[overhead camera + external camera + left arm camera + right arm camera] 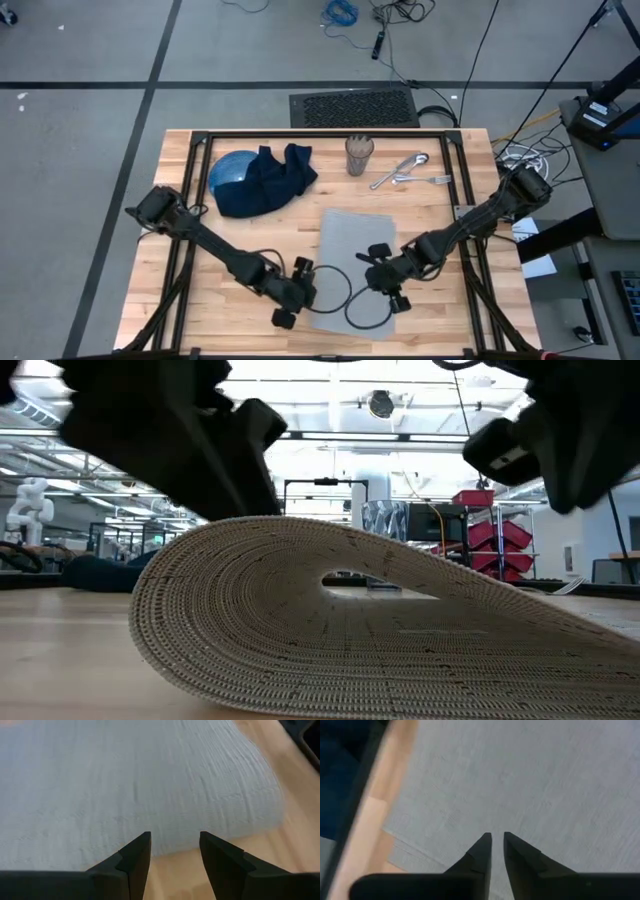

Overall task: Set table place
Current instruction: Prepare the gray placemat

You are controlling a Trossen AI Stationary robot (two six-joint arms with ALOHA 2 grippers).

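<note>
So the table (230, 300) is the big butcher-block one, and the grey placemat (355, 245) is lying around 6 o'clock of center, near the front edge, but it's not flat yet: from table height its left side is curled back over itself in a fat fold. Up at 11 o'clock the blue plate (228, 172) is half buried under the navy napkin (270, 180), with a cup (359, 155) at 12 and the spoon and fork (410, 172) at about 1. Left gripper (172, 851) sits at the mat's front-left corner with its fingers spread and nothing between them. Right gripper (497, 845) hovers over the mat, fingers nearly together with just a sliver of gap, not pinching any cloth I can see. I'd call this early: mat needs flattening, and everything else is still to place.
</note>
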